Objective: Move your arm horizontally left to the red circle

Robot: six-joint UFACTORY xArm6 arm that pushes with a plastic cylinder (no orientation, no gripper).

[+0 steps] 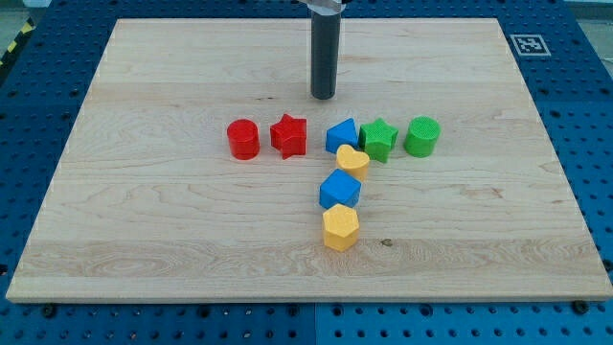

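The red circle [243, 139] stands left of the middle of the wooden board [144, 220]. My tip [324, 97] is above the row of blocks in the view, up and to the right of the red circle, just above the gap between the red star [289, 135] and a blue block [341, 135]. The tip touches no block.
The row continues right with a green star [379, 138] and a green circle [421, 136]. Below the blue block a yellow heart [352, 162], a blue cube [340, 190] and a yellow hexagon [340, 228] form a column. A marker tag [528, 44] sits at the board's top right.
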